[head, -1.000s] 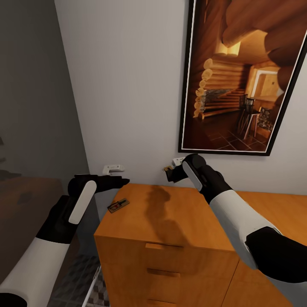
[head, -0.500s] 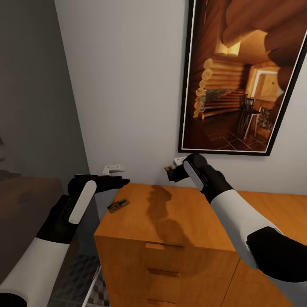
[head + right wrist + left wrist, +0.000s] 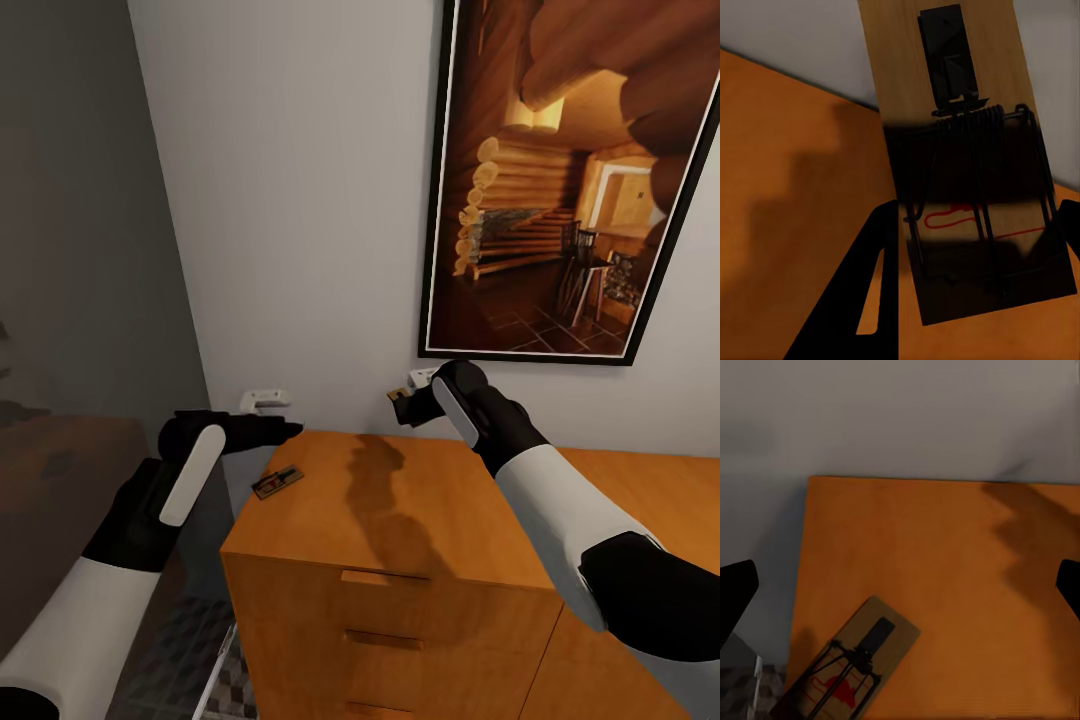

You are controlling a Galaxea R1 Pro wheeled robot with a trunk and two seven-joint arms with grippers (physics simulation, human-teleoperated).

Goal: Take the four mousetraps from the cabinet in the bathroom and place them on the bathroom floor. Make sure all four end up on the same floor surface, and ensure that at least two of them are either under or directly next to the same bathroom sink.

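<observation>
The right pincer (image 3: pixel 408 405), at the middle of the frame above the cabinet (image 3: pixel 400 520), holds one mousetrap (image 3: pixel 967 157) and should keep it firmly, while the wide left pincer (image 3: pixel 275 428) should lower over the second mousetrap (image 3: pixel 277 483) at the top's left edge.

One mousetrap (image 3: pixel 277 483) lies flat on the cabinet (image 3: pixel 400 520).
</observation>
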